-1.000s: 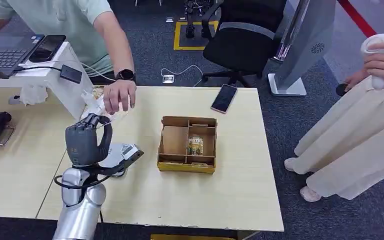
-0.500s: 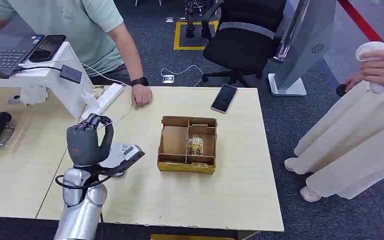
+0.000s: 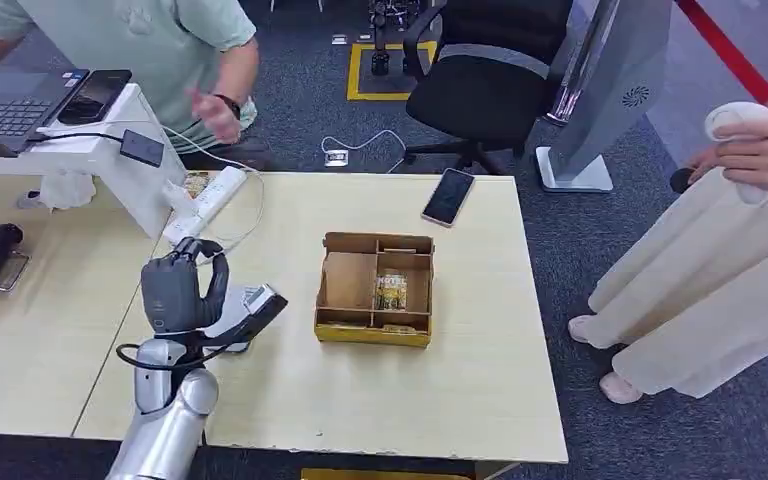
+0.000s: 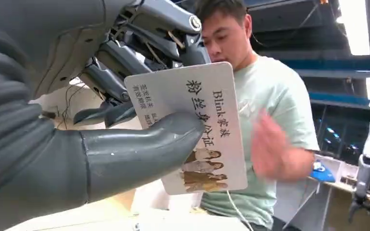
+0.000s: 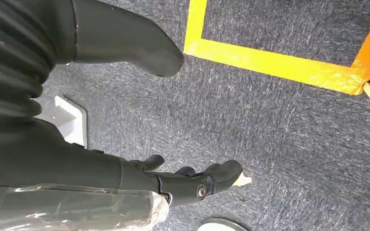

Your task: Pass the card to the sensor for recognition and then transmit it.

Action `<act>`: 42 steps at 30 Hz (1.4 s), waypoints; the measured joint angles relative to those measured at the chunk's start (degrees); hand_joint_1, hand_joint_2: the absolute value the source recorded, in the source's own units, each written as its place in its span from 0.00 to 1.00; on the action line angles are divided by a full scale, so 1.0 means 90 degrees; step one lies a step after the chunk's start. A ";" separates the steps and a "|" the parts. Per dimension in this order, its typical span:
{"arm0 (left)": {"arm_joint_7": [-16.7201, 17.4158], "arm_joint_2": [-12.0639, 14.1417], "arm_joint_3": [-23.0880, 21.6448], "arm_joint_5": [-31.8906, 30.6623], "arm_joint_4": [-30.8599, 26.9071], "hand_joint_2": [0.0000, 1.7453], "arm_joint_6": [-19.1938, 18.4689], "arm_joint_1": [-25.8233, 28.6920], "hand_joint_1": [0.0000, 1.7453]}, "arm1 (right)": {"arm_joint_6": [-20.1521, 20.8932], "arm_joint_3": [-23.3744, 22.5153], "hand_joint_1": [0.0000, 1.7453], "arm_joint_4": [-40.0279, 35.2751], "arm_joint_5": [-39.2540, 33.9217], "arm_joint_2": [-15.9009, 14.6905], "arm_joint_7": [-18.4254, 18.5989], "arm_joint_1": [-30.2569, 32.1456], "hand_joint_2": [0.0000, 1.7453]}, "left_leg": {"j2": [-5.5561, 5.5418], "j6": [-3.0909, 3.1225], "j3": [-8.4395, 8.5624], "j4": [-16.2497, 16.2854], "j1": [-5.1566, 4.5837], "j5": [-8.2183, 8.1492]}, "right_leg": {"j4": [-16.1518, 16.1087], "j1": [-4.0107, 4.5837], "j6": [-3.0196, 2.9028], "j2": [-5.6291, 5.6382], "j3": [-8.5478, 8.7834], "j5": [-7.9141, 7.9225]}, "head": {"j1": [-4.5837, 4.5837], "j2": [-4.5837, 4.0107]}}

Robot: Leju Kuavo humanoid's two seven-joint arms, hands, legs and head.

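While the left hand [image 3: 182, 292] is raised above the table [image 3: 380, 390], its thumb [image 4: 139, 149] presses a white card [image 4: 197, 126] against the fingers behind it, so the card is firmly pinched and stands in front of the palm. Just beside that hand, on the tabletop, lies the grey sensor [image 3: 245, 308]. To its right sits a compartmented cardboard box [image 3: 375, 289], and a phone [image 3: 448, 196] lies near the far edge. Across the table a person [image 3: 150, 50] lifts one hand. Hanging over the carpet [image 5: 279, 134], the right hand [image 5: 173, 178] holds nothing, fingers loosely apart.
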 joint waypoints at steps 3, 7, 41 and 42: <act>0.0005 0.0056 -0.0073 0.0012 0.0070 1.00 0.0000 -0.0006 1.00 | 0.0000 0.0002 0.00 0.0000 0.0000 0.0000 0.0002 -0.0002 1.00 | 0.0000 0.0000 0.0000 0.0000 0.0000 0.0000 | 0.0000 0.0000 0.0000 -0.0001 0.0000 0.0000 | 0.0002 0.0000; 0.0073 0.0109 -0.0116 0.0085 0.0126 1.00 0.0000 -0.0023 1.00 | 0.0000 0.0007 0.00 0.0000 -0.0002 0.0000 0.0002 -0.0002 1.00 | 0.0000 0.0000 0.0000 0.0000 0.0000 0.0000 | 0.0000 0.0000 0.0000 -0.0001 0.0000 0.0000 | 0.0005 0.0000; 0.1210 0.0954 -0.0867 0.0806 0.0658 1.00 -0.0845 -0.0026 1.00 | 0.0027 0.0078 0.00 -0.0017 -0.0017 0.0005 0.0014 0.0008 1.00 | 0.0001 -0.0002 0.0001 -0.0001 0.0001 0.0001 | 0.0003 0.0004 -0.0001 0.0002 0.0000 0.0000 | 0.0000 0.0000; 0.1282 0.0981 -0.0879 0.0864 0.0665 1.00 -0.0958 -0.0031 1.00 | 0.0032 0.0078 0.00 -0.0017 -0.0027 0.0005 0.0019 0.0008 1.00 | 0.0001 -0.0002 0.0001 -0.0001 0.0001 0.0001 | 0.0002 0.0004 -0.0001 0.0002 0.0000 0.0000 | -0.0002 0.0000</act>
